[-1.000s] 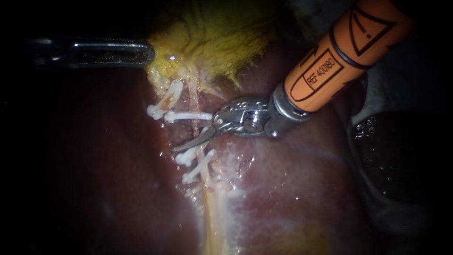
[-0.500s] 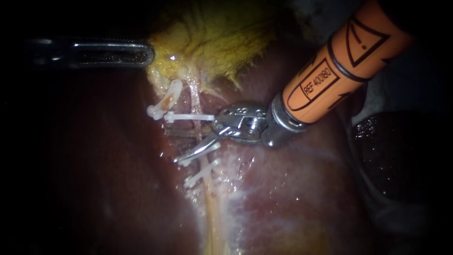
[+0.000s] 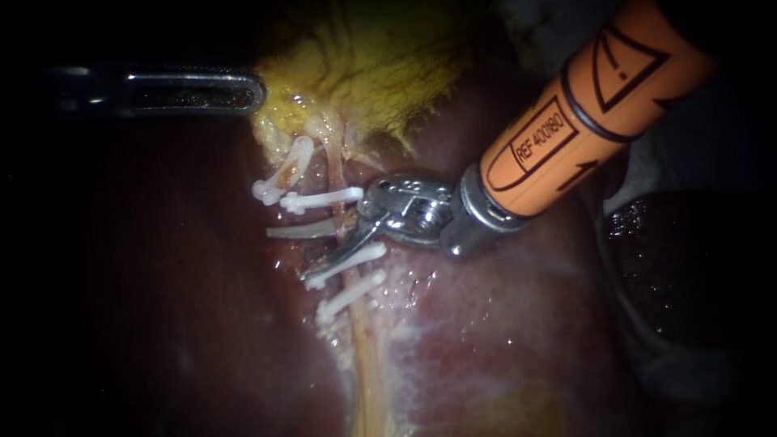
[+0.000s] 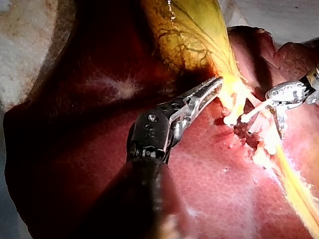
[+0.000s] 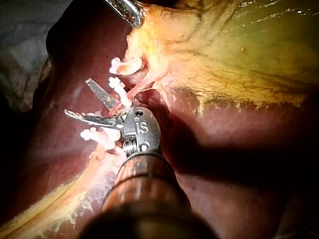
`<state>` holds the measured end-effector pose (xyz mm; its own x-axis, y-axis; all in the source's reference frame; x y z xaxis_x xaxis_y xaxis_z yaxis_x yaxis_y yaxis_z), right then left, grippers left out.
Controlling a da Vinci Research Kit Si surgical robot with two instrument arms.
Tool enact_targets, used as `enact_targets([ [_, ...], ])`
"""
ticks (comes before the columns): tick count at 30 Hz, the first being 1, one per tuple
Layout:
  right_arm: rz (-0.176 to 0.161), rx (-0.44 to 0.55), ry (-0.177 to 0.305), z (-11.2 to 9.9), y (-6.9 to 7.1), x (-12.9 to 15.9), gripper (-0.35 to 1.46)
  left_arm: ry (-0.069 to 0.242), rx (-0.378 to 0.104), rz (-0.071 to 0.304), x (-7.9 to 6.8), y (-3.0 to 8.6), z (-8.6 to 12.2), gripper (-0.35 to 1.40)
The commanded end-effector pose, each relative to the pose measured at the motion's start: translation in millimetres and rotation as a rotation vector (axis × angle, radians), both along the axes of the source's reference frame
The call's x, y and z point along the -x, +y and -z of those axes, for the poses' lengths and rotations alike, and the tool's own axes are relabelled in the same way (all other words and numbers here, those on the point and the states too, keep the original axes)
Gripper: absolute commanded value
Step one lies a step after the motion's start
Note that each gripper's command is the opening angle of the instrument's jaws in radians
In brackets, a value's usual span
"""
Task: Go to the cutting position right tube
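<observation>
Liver (image 3: 502, 324) backs a thin, perhaps pinkish, clipped tube (image 3: 333, 162).

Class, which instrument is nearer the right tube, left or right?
Right. The right instrument straddles the right tube between white clips; the left instrument sits apart, beside the yellow gallbladder.

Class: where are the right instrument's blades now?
Endoscope view, centre: the right instrument, blades open, straddles the right tube between upper clip and lower clips.
</observation>
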<state>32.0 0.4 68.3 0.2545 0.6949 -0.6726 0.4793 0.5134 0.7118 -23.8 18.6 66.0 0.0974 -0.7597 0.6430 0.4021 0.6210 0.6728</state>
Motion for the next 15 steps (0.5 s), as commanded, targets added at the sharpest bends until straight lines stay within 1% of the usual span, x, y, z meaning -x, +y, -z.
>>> enact_targets([
  [1, 0.001, -0.002, -0.001, 0.2, 0.0, -0.1, 0.83, 0.000, 0.000, 0.000, 0.0, 0.0, 0.0, -0.35],
  [4, 0.002, -0.002, 0.000, 0.6, -0.3, -0.4, 0.83, 0.000, 0.000, 0.000, 0.0, 0.0, 0.0, -0.35],
  [9, 0.002, -0.002, 0.000, 0.6, -0.3, -0.5, 0.83, 0.000, 0.000, 0.000, 0.0, 0.0, 0.0, -0.35],
  [15, 0.000, -0.002, -0.001, 0.6, -0.3, -0.5, 0.88, 0.000, 0.000, 0.000, 0.0, 0.0, 0.0, -0.35],
])
